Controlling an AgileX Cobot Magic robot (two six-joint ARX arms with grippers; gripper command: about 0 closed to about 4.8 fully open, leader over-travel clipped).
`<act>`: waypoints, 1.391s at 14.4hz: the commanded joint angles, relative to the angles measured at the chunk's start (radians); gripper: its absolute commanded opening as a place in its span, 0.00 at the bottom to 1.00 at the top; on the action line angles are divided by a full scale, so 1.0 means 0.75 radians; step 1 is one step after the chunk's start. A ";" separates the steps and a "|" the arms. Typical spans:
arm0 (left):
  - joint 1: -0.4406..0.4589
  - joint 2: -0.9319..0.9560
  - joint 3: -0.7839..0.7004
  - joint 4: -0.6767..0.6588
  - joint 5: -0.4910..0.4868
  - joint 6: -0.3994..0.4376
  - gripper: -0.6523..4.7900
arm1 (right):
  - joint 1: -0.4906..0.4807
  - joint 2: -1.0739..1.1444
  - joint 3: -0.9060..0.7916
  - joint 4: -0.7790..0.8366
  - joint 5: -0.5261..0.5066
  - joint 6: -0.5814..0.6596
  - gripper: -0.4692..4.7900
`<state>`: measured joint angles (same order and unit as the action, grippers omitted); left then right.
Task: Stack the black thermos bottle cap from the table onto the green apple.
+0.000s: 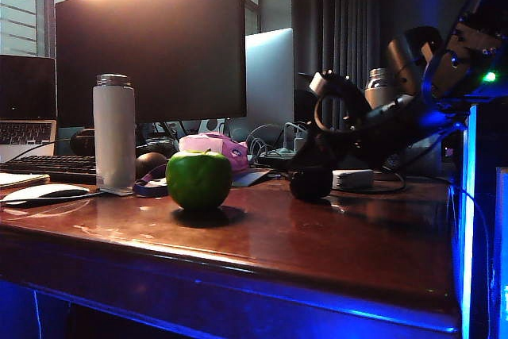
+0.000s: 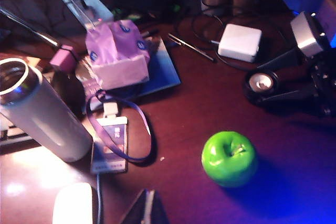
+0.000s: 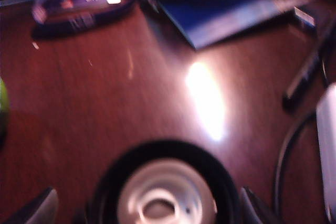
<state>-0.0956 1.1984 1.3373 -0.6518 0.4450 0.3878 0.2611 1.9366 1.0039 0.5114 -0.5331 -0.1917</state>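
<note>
Right gripper (image 3: 152, 208) spread wide, fingers either side of the black thermos bottle cap (image 3: 164, 184) on the table (image 1: 317, 236), well right of the green apple (image 1: 198, 180). Left gripper (image 2: 147, 211) barely in view, shut and empty. Nearby: white charger (image 2: 240, 42), lanyard badge (image 2: 110, 142), thermos bottle (image 1: 114, 132).

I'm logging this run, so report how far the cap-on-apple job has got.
Nothing is stacked yet: the green apple sits bare on the table. In hand: the right gripper is open around the black thermos bottle cap, which lies inner side up on the wood, fingers either side, not closed. The left gripper waits high above the table. Left: grip, lift, carry over, set it on top.
</note>
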 commanded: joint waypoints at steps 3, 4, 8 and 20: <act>0.000 -0.004 0.006 0.019 0.007 -0.003 0.11 | 0.079 -0.003 0.005 -0.086 0.069 -0.194 1.00; 0.000 -0.004 0.006 0.018 0.007 -0.004 0.11 | 0.081 -0.003 0.005 -0.090 0.098 -0.206 1.00; 0.000 -0.004 0.006 0.018 0.008 -0.004 0.11 | 0.095 -0.003 0.005 -0.087 0.152 -0.210 1.00; 0.000 -0.004 0.006 0.018 0.008 -0.004 0.11 | 0.121 -0.001 0.005 -0.037 0.210 -0.235 0.83</act>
<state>-0.0956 1.1984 1.3373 -0.6479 0.4454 0.3878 0.3500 1.9385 1.0039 0.4492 -0.3756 -0.3683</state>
